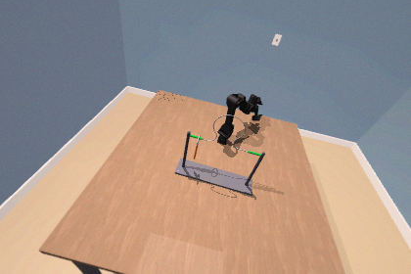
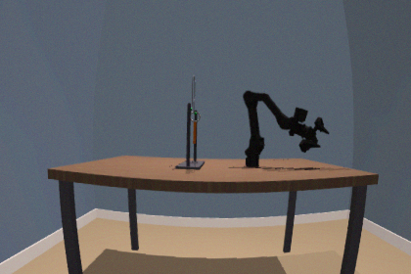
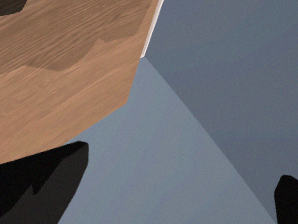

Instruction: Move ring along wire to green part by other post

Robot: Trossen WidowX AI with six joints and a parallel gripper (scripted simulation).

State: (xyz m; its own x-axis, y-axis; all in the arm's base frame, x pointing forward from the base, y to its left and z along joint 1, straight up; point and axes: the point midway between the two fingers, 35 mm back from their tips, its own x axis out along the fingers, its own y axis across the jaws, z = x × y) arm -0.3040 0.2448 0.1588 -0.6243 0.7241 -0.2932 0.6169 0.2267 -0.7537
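Note:
The ring (image 1: 199, 138) (image 2: 196, 117) hangs around the green part (image 1: 194, 136) of the wire beside the left post (image 1: 186, 152) in the top view. Its orange handle (image 1: 196, 152) (image 2: 195, 132) points down, clear of the base. The thin grey wire (image 1: 229, 114) (image 2: 194, 82) rises in a large loop between the posts. The other green part (image 1: 254, 153) is beside the right post (image 1: 254, 170). My gripper (image 1: 259, 111) (image 2: 324, 140) (image 3: 186, 172) is open and empty, on the far side of the arm from the wire, well away from the ring. The wrist view shows neither ring nor wire.
The grey base plate (image 1: 236, 185) (image 2: 191, 165) carries both posts on the wooden table (image 1: 122, 200) (image 2: 147, 170). The arm's own base (image 1: 223, 137) (image 2: 252, 160) stands behind the wire loop in the top view. The wrist view shows a table corner and blue walls.

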